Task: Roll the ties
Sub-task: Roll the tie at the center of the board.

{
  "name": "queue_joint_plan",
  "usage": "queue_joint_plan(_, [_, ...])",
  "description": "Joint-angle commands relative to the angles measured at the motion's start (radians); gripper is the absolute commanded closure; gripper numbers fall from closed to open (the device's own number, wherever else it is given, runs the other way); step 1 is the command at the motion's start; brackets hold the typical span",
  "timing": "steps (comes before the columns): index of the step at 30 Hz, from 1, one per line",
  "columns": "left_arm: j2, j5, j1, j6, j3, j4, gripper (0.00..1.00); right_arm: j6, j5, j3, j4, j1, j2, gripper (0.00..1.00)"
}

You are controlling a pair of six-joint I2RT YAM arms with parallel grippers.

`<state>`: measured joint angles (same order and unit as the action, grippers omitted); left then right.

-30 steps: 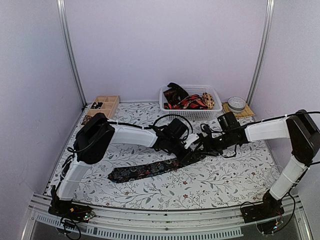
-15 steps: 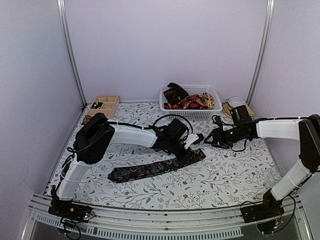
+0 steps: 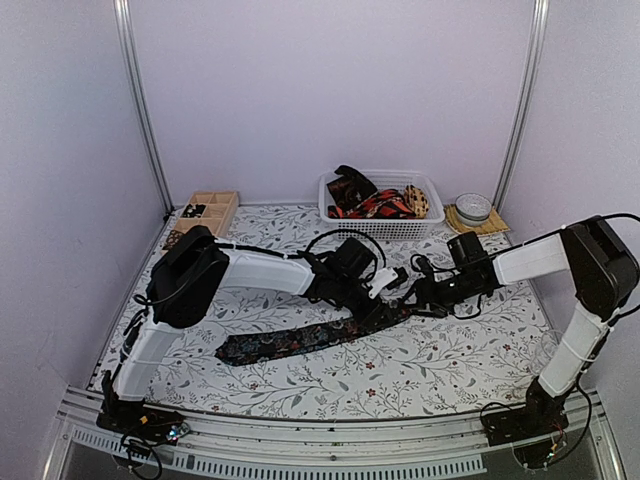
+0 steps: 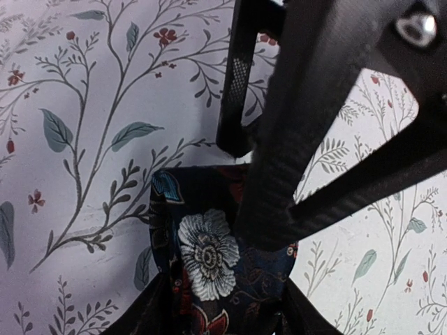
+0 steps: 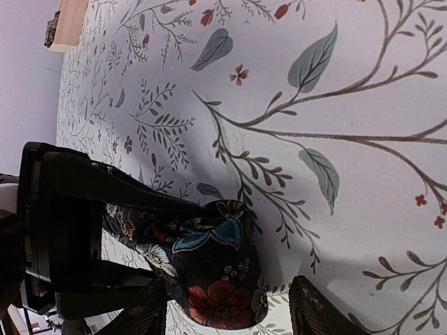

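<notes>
Two grippers crowd the dark floral tie (image 3: pixel 300 338) at its three-o'clock end: right gripper (image 5: pixel 229 289) open, left gripper (image 4: pixel 222 303) astride it, its hold we cannot tell; a collision may undo the fold.

Lab booth: white panels (image 3: pixel 330 90), aluminium posts (image 3: pixel 140 100)

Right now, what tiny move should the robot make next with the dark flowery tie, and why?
Probably close the right gripper on the folded end of the dark floral fabric necktie: its jaws stand open around that end, while the left gripper holds it alongside.
</notes>
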<state>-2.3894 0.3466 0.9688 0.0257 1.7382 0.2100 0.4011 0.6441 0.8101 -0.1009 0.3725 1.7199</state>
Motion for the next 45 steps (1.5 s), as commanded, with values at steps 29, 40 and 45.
queue_joint_plan(29, [0.276,0.034,-0.089,-0.203,-0.339,0.024,0.13,-0.090,-0.369,0.116,-0.228,0.080,-0.073,0.74])
queue_joint_plan(40, [0.396,0.018,-0.143,-0.267,-0.624,-0.026,0.16,-0.137,-0.711,0.213,-0.364,0.158,-0.107,0.74])
queue_joint_plan(45, [0.402,0.029,-0.145,-0.275,-0.651,-0.026,0.19,-0.140,-0.914,0.254,-0.405,0.246,-0.044,0.73])
